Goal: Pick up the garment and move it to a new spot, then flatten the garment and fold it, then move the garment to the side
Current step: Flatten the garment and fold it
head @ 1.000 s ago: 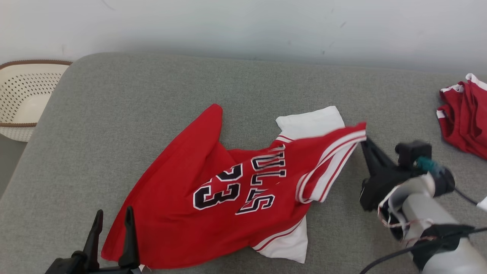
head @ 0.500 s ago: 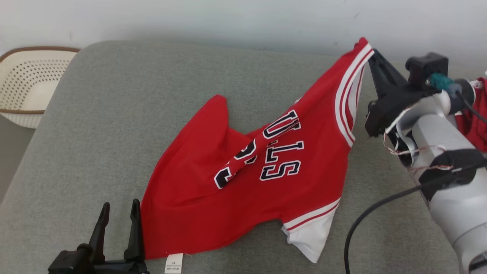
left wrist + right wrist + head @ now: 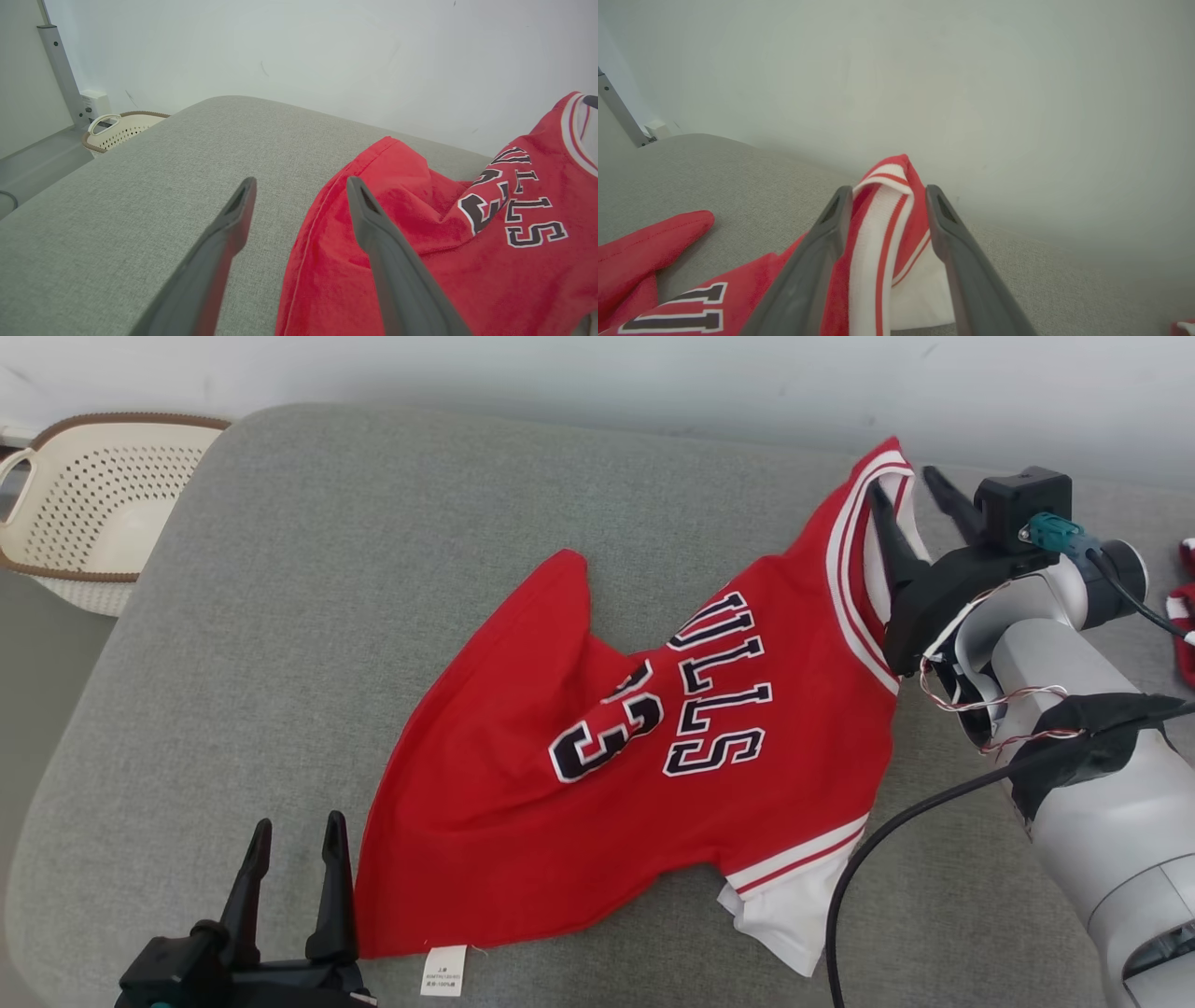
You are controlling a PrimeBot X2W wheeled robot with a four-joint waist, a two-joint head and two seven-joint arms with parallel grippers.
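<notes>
With the jersey [image 3: 653, 756] lying rumpled on the cushion [image 3: 327, 569], you are holding the jaws of the right gripper [image 3: 906, 485] apart around its raised striped trim [image 3: 878, 219], seemingly loose, and those of the left gripper [image 3: 297, 821] apart beside the hem [image 3: 448, 933], so be backing the right straight out, snagging nothing.

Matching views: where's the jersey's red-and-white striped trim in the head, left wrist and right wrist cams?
Head view: striped trim at upper right, running up beside the right claw.
Left wrist view: trim at the far right edge, upper half.
Right wrist view: trim at centre, between the claw's two fingers.
Shared landmark: black lettering on the red jersey; right of centre in the left wrist view, bottom left in the right wrist view.
</notes>
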